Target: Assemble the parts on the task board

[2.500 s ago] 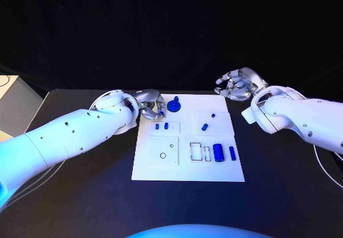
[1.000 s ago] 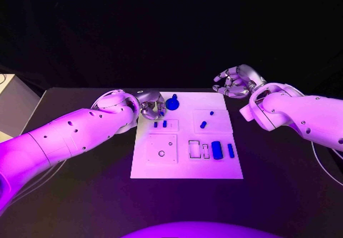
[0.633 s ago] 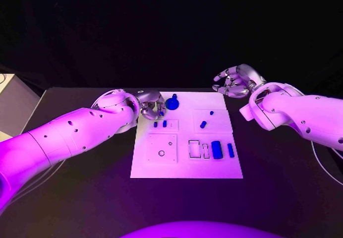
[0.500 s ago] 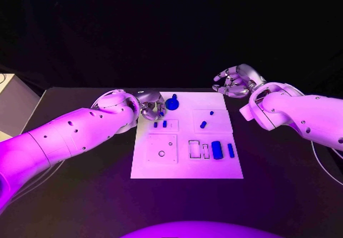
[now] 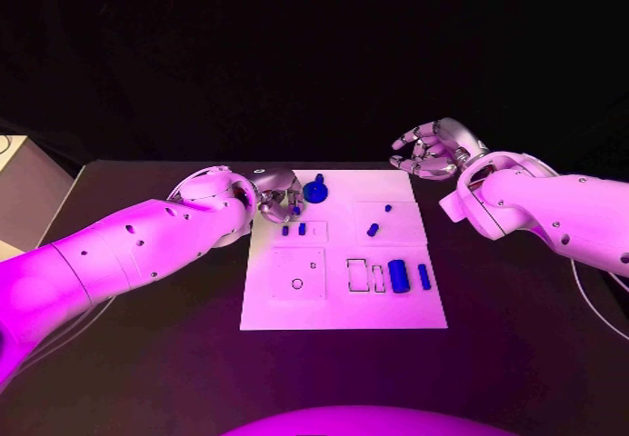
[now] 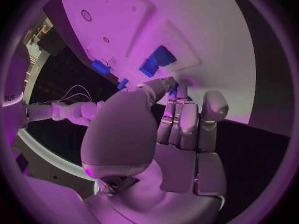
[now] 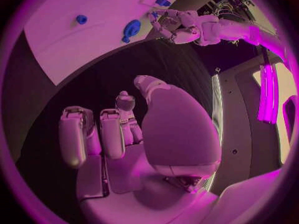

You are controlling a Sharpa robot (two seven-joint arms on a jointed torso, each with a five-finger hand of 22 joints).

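While the left hand [image 5: 278,202] reaches over the near-left corner of the far end of the task board [image 5: 344,309], its fingers curl downward beside a pair of small blue pegs [image 5: 294,230] standing in a raised square on the board. From the left wrist view the fingertips [image 6: 177,89] press close to something small and blue, possibly a part pinched between them, though whether the hand actually holds it cannot be told from these angles. Just beyond the left hand, a larger round blue part [image 5: 316,190] with a stem sits near the board's far edge. Across the board, the right hand [image 5: 430,151] hovers above the black table [image 5: 157,363] off the far-right corner, clear of the board, its fingers curled loosely inward around nothing. On the board's right half lie a slanted blue piece [image 5: 373,229] and a tiny blue piece [image 5: 388,207] beyond it. Nearer the robot, a thick blue cylinder [image 5: 398,276] and a thinner blue bar [image 5: 424,276] lie side by side next to two outlined rectangular slots [image 5: 356,275]. To their left, a raised white square plate [image 5: 299,272] shows a small oval hole and a dot
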